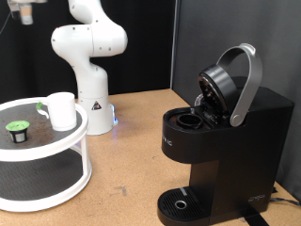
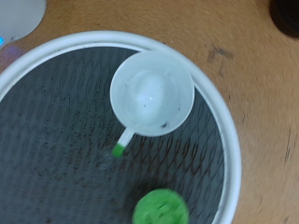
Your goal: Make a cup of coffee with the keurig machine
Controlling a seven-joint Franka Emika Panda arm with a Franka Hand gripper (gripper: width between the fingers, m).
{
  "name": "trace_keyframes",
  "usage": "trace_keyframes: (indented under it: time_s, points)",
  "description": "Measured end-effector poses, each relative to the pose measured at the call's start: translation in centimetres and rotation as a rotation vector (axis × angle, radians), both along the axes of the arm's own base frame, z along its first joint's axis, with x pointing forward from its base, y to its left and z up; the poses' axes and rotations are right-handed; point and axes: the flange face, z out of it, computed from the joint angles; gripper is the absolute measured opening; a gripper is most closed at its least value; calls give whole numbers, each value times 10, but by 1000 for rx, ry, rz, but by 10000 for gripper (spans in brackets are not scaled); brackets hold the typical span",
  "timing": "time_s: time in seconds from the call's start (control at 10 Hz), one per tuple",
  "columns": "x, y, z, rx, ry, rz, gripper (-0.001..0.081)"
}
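Note:
The white cup (image 1: 61, 110) stands on the top tier of a white round stand (image 1: 56, 143) at the exterior view's left. In the wrist view the cup (image 2: 152, 91) is seen from above, empty, with its handle pointing to the left of a small dark pod with a green top (image 2: 159, 208), which also shows beside the cup in the exterior view (image 1: 16, 130). The black keurig machine (image 1: 226, 141) stands at the exterior view's right with its grey-handled lid (image 1: 246, 80) raised. My gripper (image 1: 23, 11) is cut off at the exterior view's top left, high above the stand. No fingers show in the wrist view.
The arm's white base (image 1: 91, 94) stands behind the stand on the wooden table (image 1: 132, 141). The stand's rim (image 2: 227, 140) and dark mesh tier fill the wrist view. The machine's round drip tray (image 1: 179, 201) sits near the table's front edge.

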Motion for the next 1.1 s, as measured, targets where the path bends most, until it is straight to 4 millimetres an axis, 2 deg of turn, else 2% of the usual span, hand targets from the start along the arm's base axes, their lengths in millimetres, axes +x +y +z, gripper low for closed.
trace_keyframes:
  time_s: [0.1,0.2,0.3,0.4,0.6,0.8,1.0,1.1]
  points:
    - [13,11,-4,-8,10,127,807]
    - [22,14,-5,-16,16,228,807]
    - [21,13,-6,-13,18,186,807]
    - [19,14,-7,-11,34,218,807]
    - [18,15,-16,-40,94,437,807]
    - [24,10,-35,-86,102,621,807]
    - [31,4,-54,-134,47,632,807]
    - [30,4,-55,-127,57,632,807]
